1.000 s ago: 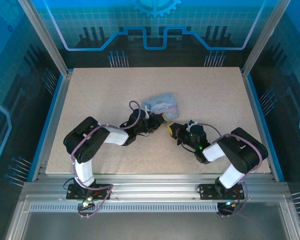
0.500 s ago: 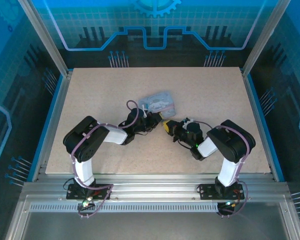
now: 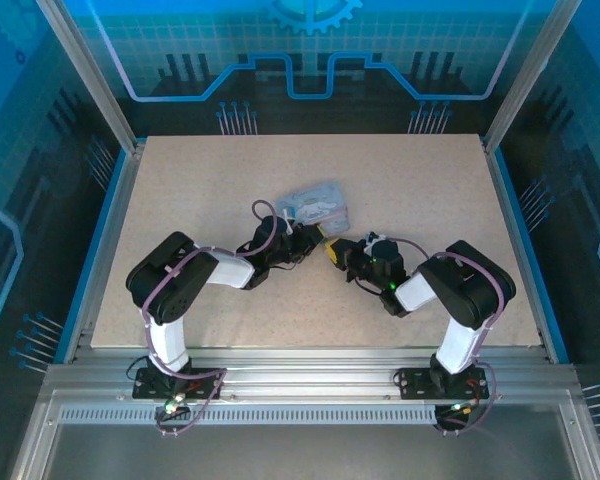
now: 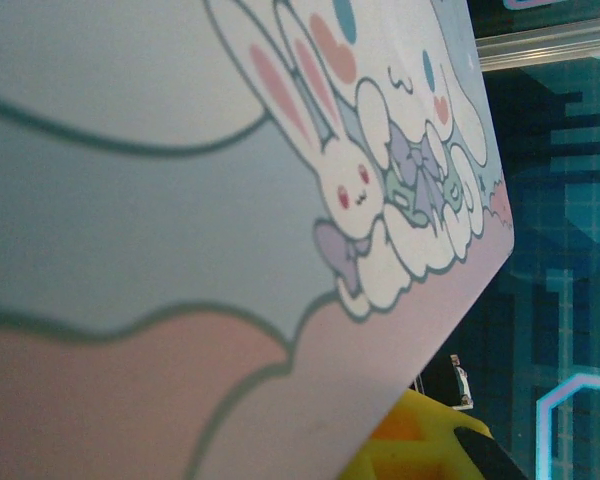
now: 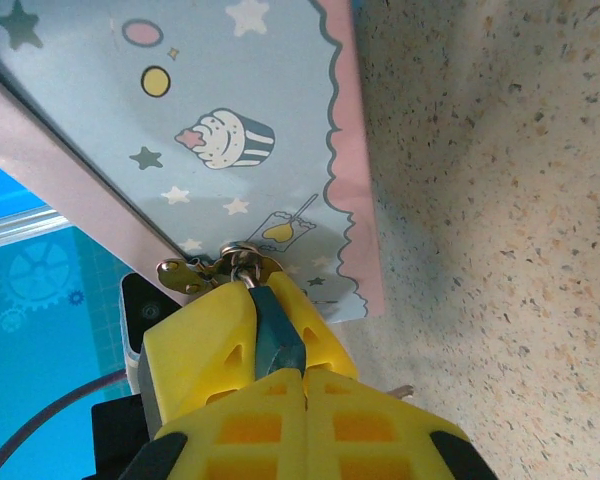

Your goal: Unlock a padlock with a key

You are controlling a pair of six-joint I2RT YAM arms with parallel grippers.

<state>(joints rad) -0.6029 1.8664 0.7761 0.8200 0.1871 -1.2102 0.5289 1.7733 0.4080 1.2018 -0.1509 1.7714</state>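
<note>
Right gripper (image 3: 333,252) had edged toward the tin (image 3: 316,204), jaws clamped on the key (image 5: 272,335) (left gripper (image 3: 300,241): couldn't tell); best fed straight ahead, slowly.

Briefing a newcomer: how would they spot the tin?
On the speckled table, look where the left gripper and right gripper meet. The tin is just beyond them: a pale-blue rectangle with cartoon rabbits and a pink scalloped border, unlike the yellow fingers beside it.

the tin (image 4: 180,200) is super close and runs off the frame on the left wrist cam. the padlock (image 5: 278,340) is mostly buried between the yellow fingers (image 5: 205,340) of the left gripper, and it's way too tiny to make out from above.
</note>
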